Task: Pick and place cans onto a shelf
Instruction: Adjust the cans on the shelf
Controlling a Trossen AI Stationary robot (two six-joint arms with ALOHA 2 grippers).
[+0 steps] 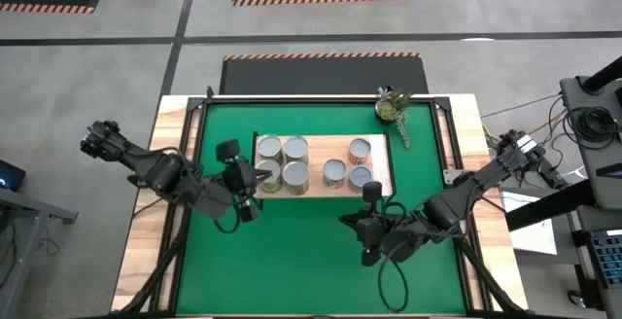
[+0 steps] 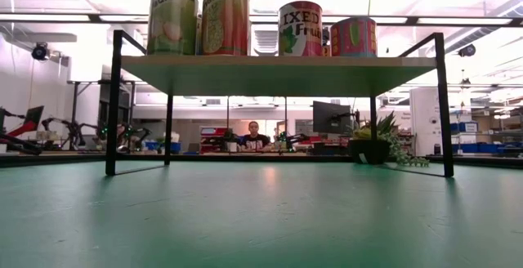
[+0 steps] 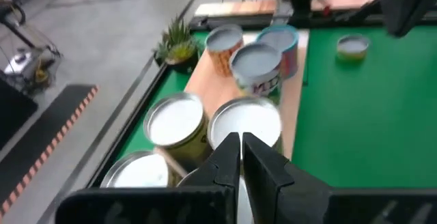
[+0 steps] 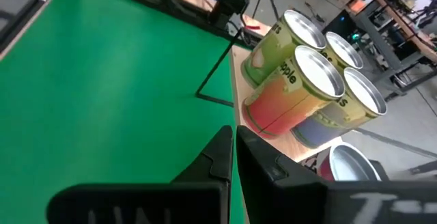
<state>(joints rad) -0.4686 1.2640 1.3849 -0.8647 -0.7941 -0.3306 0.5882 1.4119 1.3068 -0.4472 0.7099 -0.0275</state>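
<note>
The left arm reaches in from the left edge of the pale wooden surface (image 1: 175, 261), and its dark two-fingered left tool (image 1: 247, 205) hangs just off the left end of the shelf, fingers pressed together and holding nothing. In the left wrist view those closed fingers (image 3: 235, 157) point over the nearest silver lids.

The low shelf with a light wood top and thin black metal frame (image 1: 316, 168) stands on the green mat (image 1: 301, 251), towards its far side. On its left half sits a tight block of four small metal cans with shiny silver round tops (image 1: 283, 162); on its right half stand three more cans (image 1: 351, 163), one towards the far edge and two nearer. From the low view the cans stand upright along the shelf top, fruit labels facing out.

Beyond the shelf's right far corner is a small green potted plant (image 1: 392, 108).

The right tool (image 1: 370, 253) hovers over bare mat near the shelf's right front corner, fingers also closed together, empty.
</note>
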